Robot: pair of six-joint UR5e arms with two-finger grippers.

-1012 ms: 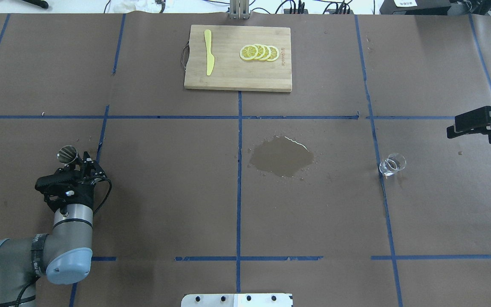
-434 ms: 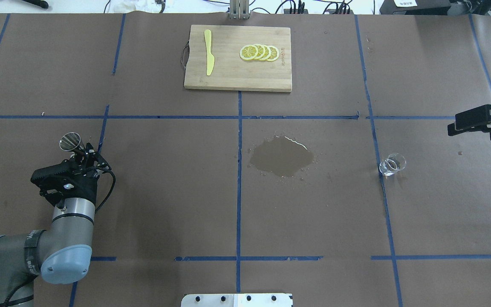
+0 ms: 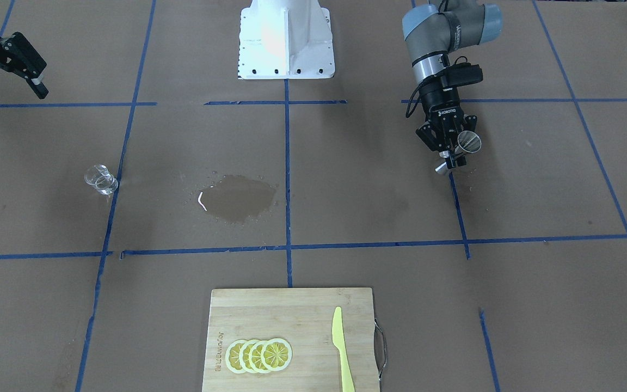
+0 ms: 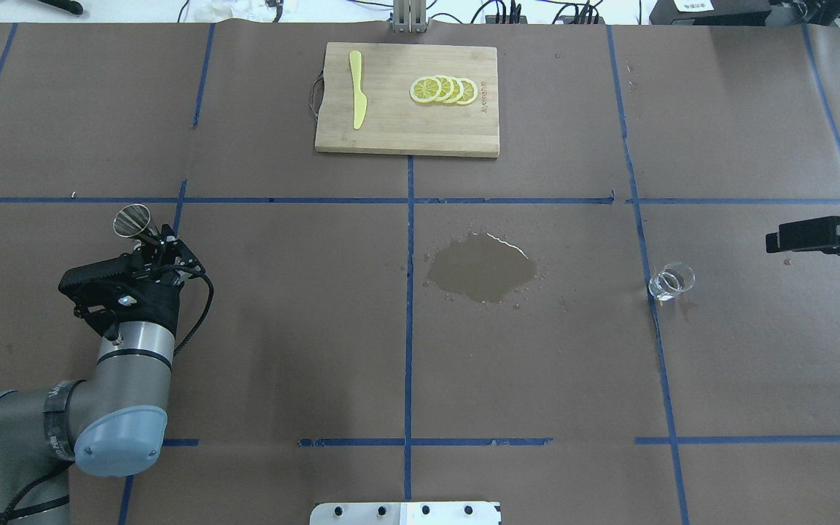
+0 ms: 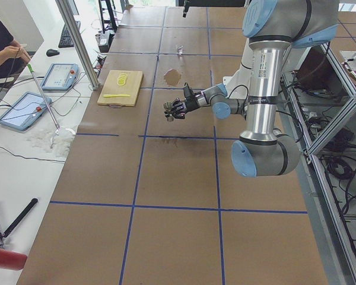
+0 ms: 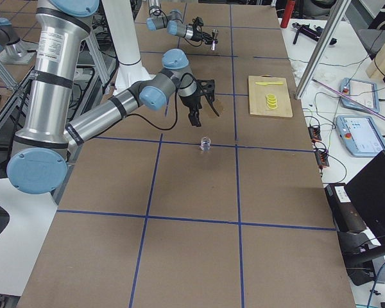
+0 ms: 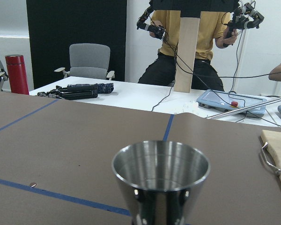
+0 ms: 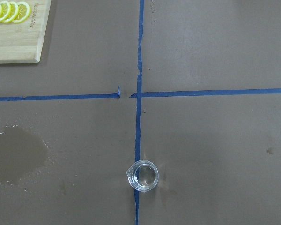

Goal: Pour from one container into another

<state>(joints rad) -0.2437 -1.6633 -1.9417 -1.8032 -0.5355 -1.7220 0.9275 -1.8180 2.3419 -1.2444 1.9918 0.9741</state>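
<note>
Glass cup point(image 4: 671, 281) on table's right half: light, slick, fragile.
Mid-wall pinch for wide-spread right gripper point(image 3: 15, 96); left gripper point(image 4: 152, 238) clamping jigger point(image 4: 133, 221).

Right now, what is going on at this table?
The left tool holds the small shiny steel hourglass-shaped jigger off the brown table. The right tool is open and hangs near the small clear glass cup, which stands untouched on a blue tape line. A wet puddle lies between them. No pouring yet.
</note>
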